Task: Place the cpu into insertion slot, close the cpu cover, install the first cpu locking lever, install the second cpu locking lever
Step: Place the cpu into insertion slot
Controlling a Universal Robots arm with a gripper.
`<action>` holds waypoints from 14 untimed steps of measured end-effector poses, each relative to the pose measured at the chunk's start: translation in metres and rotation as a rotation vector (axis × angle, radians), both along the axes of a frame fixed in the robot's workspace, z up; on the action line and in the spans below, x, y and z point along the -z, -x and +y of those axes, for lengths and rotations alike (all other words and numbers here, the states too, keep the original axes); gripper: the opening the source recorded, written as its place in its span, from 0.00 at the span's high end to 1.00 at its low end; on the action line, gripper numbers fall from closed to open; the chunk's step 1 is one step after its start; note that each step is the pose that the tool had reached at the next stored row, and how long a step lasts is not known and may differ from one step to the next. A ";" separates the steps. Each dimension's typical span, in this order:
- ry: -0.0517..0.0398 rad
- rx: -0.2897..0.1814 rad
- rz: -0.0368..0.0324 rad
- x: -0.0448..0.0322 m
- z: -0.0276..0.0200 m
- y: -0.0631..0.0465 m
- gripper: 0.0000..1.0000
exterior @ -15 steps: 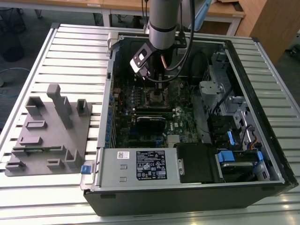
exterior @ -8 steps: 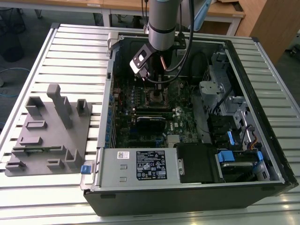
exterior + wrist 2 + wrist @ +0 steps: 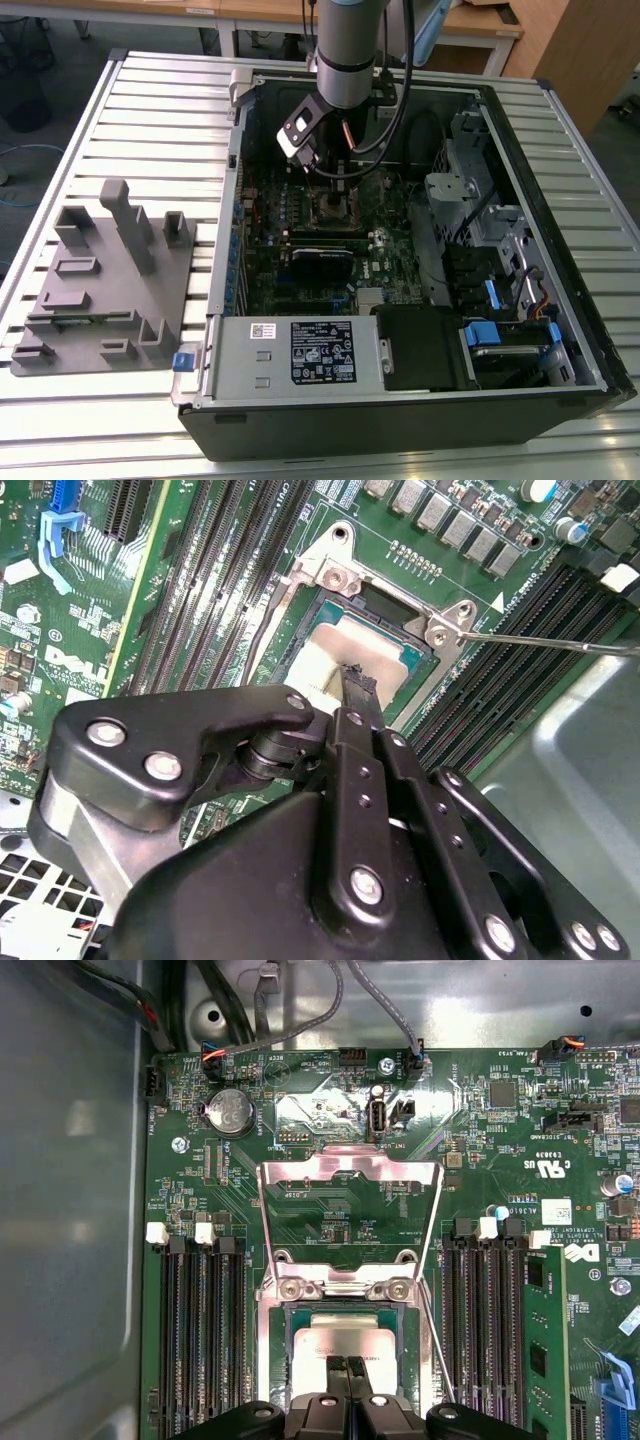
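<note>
Looking at the exterior view, you have the slatted table carrying the open computer case, with the grey fixture tray at nine o'clock of it. Your arm comes in from twelve o'clock and reaches down into the case. The labelled power supply box lies along the case's six o'clock edge, and the green motherboard spreads out beyond it. On that board the insertion slot sits directly under the arm. In the first wrist view the cpu cover stands swung up off the slot, and the cpu lies flat inside the slot. Your gripper has its fingers pressed together with nothing clamped between them, tips on the cpu's pale face. In the second wrist view a thin wire locking lever juts out from the slot's corner, unlatched.
</note>
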State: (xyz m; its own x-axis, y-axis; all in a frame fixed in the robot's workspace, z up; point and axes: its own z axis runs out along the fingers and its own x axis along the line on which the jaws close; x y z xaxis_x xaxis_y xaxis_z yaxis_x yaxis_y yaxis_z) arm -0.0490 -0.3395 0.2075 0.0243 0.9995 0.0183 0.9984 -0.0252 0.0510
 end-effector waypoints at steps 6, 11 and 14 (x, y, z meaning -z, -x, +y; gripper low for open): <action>-0.0001 0.000 -0.0001 0.0001 0.0000 0.000 0.90; -0.0005 0.000 -0.0003 0.0006 0.0001 0.000 0.90; 0.0000 0.000 0.0000 0.0041 0.0000 0.000 0.90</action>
